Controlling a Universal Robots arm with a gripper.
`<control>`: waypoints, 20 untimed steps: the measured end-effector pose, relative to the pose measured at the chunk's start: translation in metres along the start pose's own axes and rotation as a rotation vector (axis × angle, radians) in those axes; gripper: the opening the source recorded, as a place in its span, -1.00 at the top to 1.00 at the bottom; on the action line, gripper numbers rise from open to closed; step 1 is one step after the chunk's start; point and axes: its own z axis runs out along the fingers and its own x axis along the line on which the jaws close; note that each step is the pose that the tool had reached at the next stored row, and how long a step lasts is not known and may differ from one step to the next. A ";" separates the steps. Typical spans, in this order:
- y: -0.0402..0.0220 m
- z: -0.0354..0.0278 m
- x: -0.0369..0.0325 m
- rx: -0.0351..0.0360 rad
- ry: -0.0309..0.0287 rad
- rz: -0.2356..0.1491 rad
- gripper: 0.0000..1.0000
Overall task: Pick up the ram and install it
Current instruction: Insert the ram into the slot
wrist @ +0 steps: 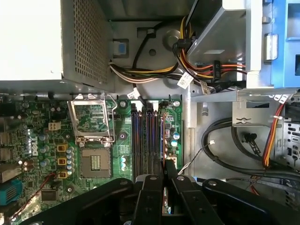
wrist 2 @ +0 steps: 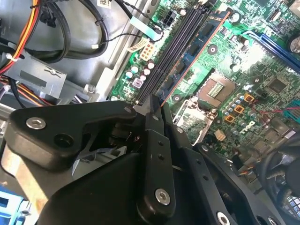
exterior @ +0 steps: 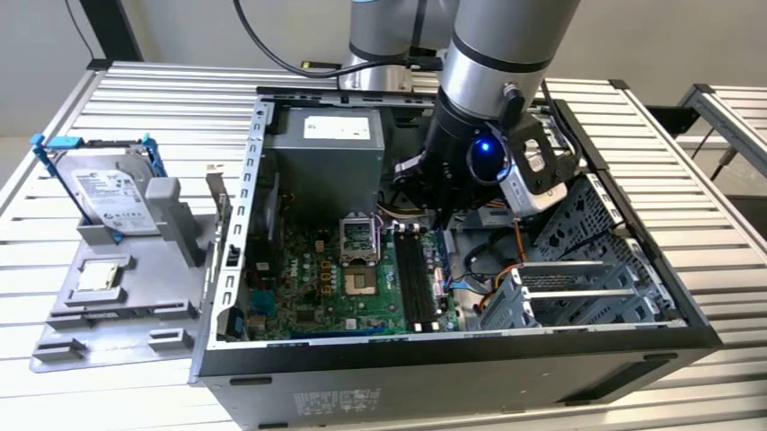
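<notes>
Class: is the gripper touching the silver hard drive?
Apart. The exterior view shows the hard drive on its grey stand outside the case, the gripper inside the case above the motherboard.

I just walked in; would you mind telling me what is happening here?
A robot arm is reaching into an open computer case. Its gripper is shut on the ram, a thin blue stick seen nearly edge-on, held just over the black memory slots on the green motherboard. The ram does not look seated in a slot yet.
</notes>
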 end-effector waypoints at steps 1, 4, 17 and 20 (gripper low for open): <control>0.0000 0.0000 0.0000 0.0000 0.0000 0.000 1.00; 0.0000 0.0001 0.0000 0.0000 0.0000 0.000 1.00; 0.0005 0.0205 0.0001 0.0005 -0.0001 0.001 1.00; 0.0014 0.0259 0.0002 0.0005 -0.0002 0.003 1.00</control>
